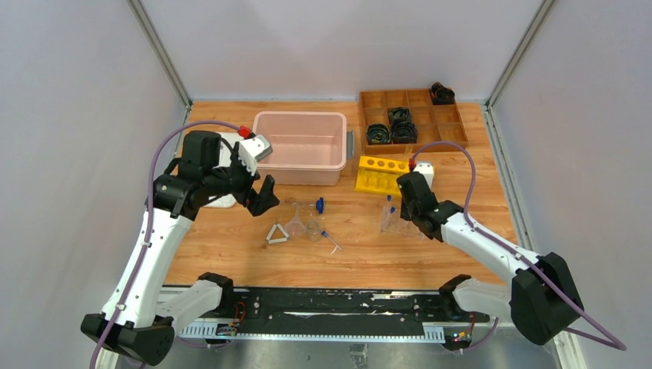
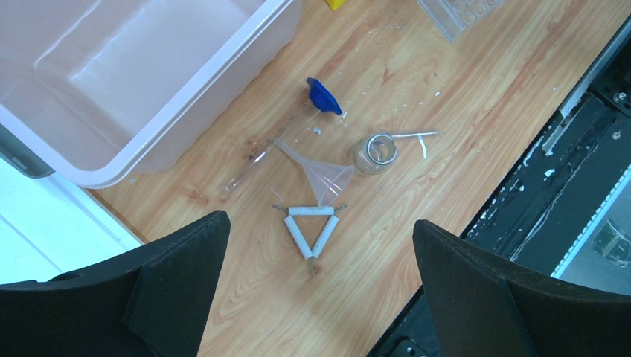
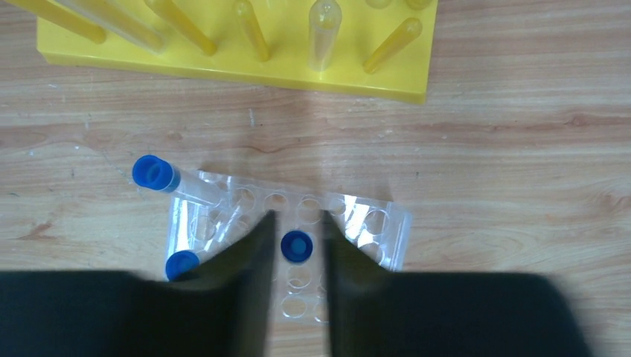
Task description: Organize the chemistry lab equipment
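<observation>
Take twelve o'clock as pointing straight away from the arm bases. One of the nearest pieces on the surface [image 1: 231, 261] is the triangle [image 1: 277, 233], lying flat left of centre. The funnel [image 1: 295, 221] is at the triangle's two o'clock, its wide end just beside the triangle's far bar. The jar [image 1: 313, 228] stands upright at the funnel's three o'clock, mouth up. A loose tube [image 1: 319, 205] with a blue cap lies flat at the jar's twelve o'clock.

The left hand [image 1: 260, 197] hovers above the surface at the triangle's ten o'clock. Its fingers [image 2: 178, 290] are spread wide with nothing between them. In its wrist view, the triangle, funnel and jar lie below the gap.

Well apart, at the jar's three o'clock, sits the clear rack [image 3: 364, 223], and the right hand [image 3: 296, 219] is low over it. Three blue-capped tubes are in the rack. A leaning tube [image 3: 154, 173] is at one corner, a second tube [image 3: 181, 264] is half behind a finger, and a middle tube [image 3: 296, 245] stands upright. The right fingers flank the middle tube's cap closely. They are blurred, but a sliver of rack seems to show on each side, so they look narrowly parted rather than pinching it.

Farther off, the yellow rack [image 1: 382, 174] stands at the clear rack's twelve o'clock. The pink bin [image 1: 265, 127] is at the yellow rack's ten o'clock, just beside it. The wooden tray [image 1: 450, 131] lies at the yellow rack's one o'clock, with black coils [image 1: 400, 115] in several compartments.
</observation>
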`<state>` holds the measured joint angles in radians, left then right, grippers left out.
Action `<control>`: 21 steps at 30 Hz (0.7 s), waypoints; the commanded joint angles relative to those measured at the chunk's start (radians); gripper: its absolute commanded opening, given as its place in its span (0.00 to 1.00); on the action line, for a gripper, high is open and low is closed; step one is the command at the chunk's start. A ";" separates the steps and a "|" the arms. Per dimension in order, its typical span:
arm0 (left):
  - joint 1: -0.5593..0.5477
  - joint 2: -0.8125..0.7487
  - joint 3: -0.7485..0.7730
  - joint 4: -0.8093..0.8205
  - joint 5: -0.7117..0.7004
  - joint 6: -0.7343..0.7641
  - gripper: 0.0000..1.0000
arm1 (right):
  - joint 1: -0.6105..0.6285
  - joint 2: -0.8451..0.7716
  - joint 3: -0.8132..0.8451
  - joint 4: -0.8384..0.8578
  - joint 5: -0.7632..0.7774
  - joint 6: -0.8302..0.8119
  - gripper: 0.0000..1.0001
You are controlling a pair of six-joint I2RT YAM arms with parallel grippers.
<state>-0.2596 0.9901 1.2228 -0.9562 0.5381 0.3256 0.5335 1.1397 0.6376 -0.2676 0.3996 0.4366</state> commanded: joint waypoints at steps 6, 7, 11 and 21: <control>-0.006 -0.024 0.023 0.004 -0.007 0.004 1.00 | -0.014 -0.077 0.110 -0.083 -0.054 0.016 0.57; -0.006 -0.024 0.024 0.004 -0.006 0.002 1.00 | -0.013 -0.085 0.128 -0.106 -0.064 0.025 0.57; -0.006 -0.014 0.069 -0.009 -0.007 -0.013 1.00 | 0.042 -0.115 0.194 -0.155 -0.085 0.082 0.54; -0.006 -0.004 0.043 -0.012 0.006 -0.036 1.00 | 0.377 0.192 0.349 -0.060 -0.220 0.112 0.48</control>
<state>-0.2596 0.9947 1.2621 -0.9714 0.5323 0.2996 0.8410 1.1873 0.9493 -0.3496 0.2859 0.5217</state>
